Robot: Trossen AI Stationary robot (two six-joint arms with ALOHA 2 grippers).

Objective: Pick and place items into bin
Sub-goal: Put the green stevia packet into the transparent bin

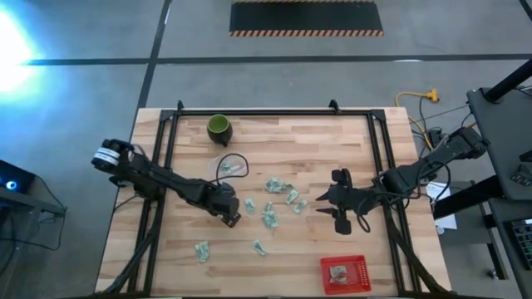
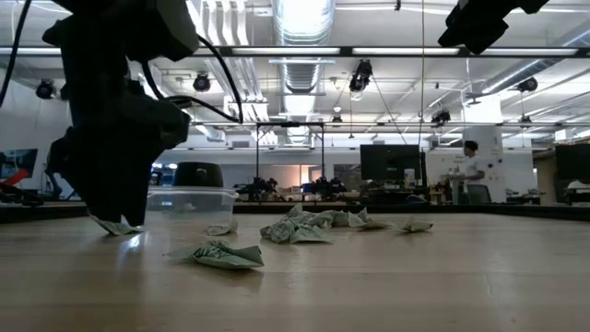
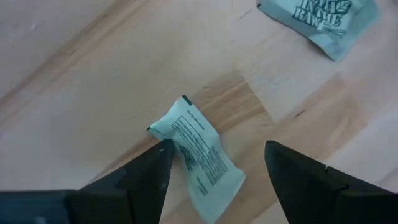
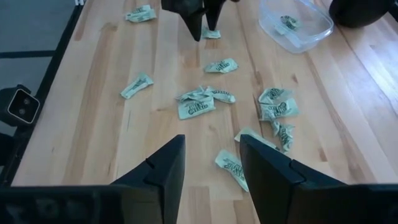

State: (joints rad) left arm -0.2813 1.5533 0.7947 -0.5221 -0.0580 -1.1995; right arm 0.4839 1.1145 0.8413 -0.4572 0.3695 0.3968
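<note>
- Clear tub (image 1: 233,166) near the bench's far edge holds one packet (image 4: 287,23); the red bin (image 1: 345,273) at the near right corner holds a few.
- Left gripper (image 1: 232,218), jaws wide, straddles a packet (image 3: 202,152) lying on the bench, not gripped.
- Right gripper (image 1: 325,205), jaws part open, empty, above the loose packets (image 1: 274,202) mid-bench.

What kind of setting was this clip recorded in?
Probably an open lab or workshop floor: exposed ceiling ducts, rows of monitors behind the wooden table, and hazard-striped matting on a concrete floor.
</note>
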